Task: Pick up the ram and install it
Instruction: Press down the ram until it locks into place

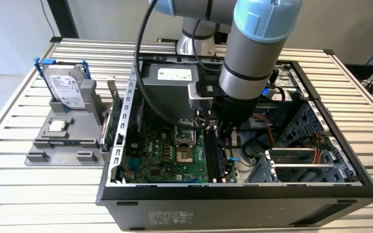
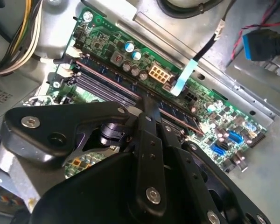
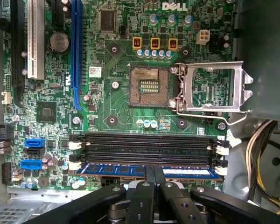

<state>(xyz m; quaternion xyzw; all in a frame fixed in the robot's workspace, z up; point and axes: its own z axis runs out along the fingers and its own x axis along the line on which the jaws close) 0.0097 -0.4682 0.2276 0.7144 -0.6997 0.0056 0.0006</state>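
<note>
Where the exterior view looks down on the slatted counter (image 1: 18, 145), an open computer case (image 1: 238, 194) lies on its side with the robot arm (image 1: 254, 58) reaching down into it. The claw (image 1: 215, 127) sits low over the green motherboard (image 1: 167, 155), at the memory slots that run along the board's edge toward the exterior view's right. Beside the case, toward the exterior view's left, a grey holder (image 1: 63, 141) carries a silver hard drive (image 1: 66, 87) standing upright with blue rails.

In the second wrist view, the black claw (image 2: 147, 105) fills the foreground, its fingers (image 2: 149, 116) drawn in narrowly on the top edge of the ram (image 2: 177, 112), a thin stick standing in the slot row. A pale blue-tipped cable (image 2: 184, 77) hangs just beyond it.

In the first wrist view, the motherboard (image 3: 107, 93) is seen square on, with the open processor socket (image 3: 149, 86) and its raised metal frame (image 3: 212, 91) near the middle. Below them lie the dark memory slots (image 3: 147, 147) with white end latches. The ram (image 3: 116, 170), showing a blue face, stands in the slot nearest the claw (image 3: 154, 173), whose fingers pinch it around mid-length.
</note>
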